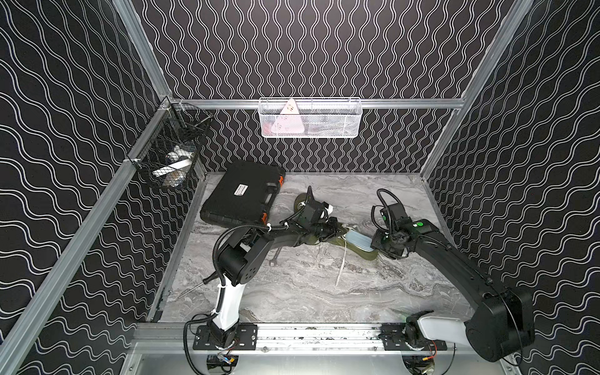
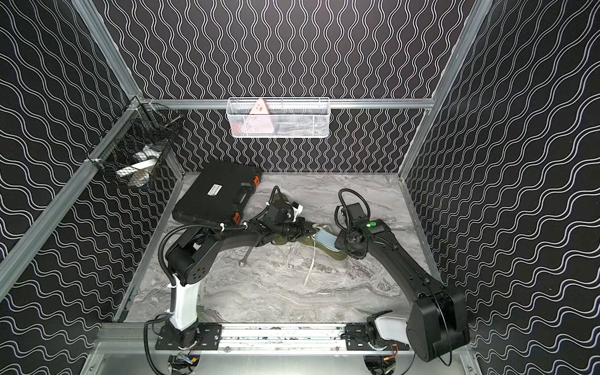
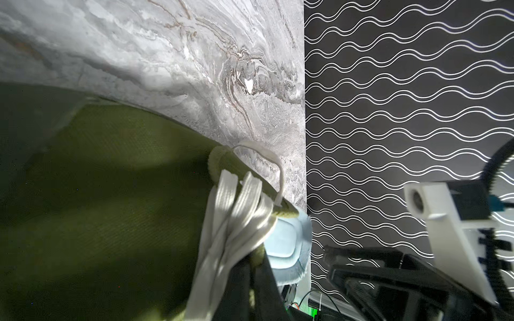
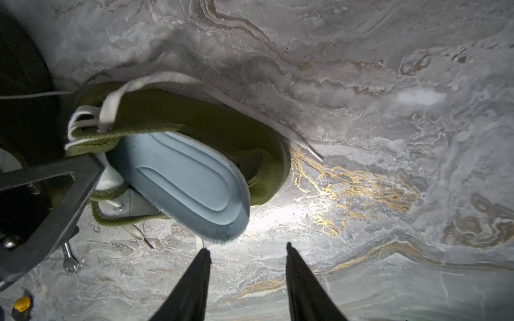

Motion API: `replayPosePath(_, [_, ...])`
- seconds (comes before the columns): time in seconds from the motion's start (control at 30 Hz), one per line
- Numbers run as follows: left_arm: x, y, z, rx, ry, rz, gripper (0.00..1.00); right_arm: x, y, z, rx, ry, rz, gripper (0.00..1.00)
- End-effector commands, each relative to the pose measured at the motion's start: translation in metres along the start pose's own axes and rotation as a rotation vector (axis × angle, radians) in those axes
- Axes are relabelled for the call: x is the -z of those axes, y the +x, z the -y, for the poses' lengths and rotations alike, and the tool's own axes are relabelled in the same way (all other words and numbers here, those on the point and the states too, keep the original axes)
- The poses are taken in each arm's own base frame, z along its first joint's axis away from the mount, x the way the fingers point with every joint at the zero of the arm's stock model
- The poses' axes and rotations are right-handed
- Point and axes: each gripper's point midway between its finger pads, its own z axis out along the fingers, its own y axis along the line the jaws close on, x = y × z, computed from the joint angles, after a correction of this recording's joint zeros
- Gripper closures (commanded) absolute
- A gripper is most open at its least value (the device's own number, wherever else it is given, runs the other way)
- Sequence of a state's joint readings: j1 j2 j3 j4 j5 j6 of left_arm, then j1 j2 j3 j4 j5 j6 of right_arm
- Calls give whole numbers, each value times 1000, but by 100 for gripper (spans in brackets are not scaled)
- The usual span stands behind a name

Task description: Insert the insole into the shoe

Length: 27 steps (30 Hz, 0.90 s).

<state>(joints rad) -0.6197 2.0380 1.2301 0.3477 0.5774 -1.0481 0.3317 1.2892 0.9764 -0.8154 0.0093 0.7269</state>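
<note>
**Insole (image 4: pixel 180 189) half in: seat the free end inside the collar**

The light-blue insole is part way into the olive shoe (image 4: pixel 211 116), which lies on the marble table (image 4: pixel 389 83). Its front part disappears under the laces (image 3: pixel 236 211). Its rounded free end sticks out over the near rim of the opening, just ahead of the right gripper's fingertips and a little to one side of the gap between them.

The right gripper (image 4: pixel 247 247) is spread and empty, its tips clear of both insole and shoe. The left gripper (image 1: pixel 340 231) is clenched at the lace side of the opening, beyond the insole from the right tool. It appears to pinch the edge of the upper there, though the contact itself is hidden.

Judged from this, the step in hand is getting the free end down inside the collar. To do it well, the right tool should meet the insole's end edge squarely and push forward and down, so the foam slides toward the toe rather than folding. The near rim sits under the insole, so the end probably has to bow a little before it drops in. The left hold should spread the opening and stop the shoe sliding away.

A loose lace (image 1: pixel 341 266) trails beside the shoe and a wrench (image 4: pixel 69 261) lies off to the tool's side. Neither should be snagged.
</note>
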Motion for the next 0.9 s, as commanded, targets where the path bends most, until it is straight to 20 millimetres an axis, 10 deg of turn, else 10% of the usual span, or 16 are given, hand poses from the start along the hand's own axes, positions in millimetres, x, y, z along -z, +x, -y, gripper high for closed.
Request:
replayPosePath(0.0, [2, -6, 15, -21, 54, 21, 100, -1, -11, -10, -37, -49, 47, 55])
replayPosePath(0.43, [1, -4, 15, -19, 60, 11, 100, -25, -14, -5, -94, -74, 25, 62])
replayPosePath(0.87, [0, -4, 13, -12, 66, 10, 100, -37, -19, -17, -95, -145, 18, 93])
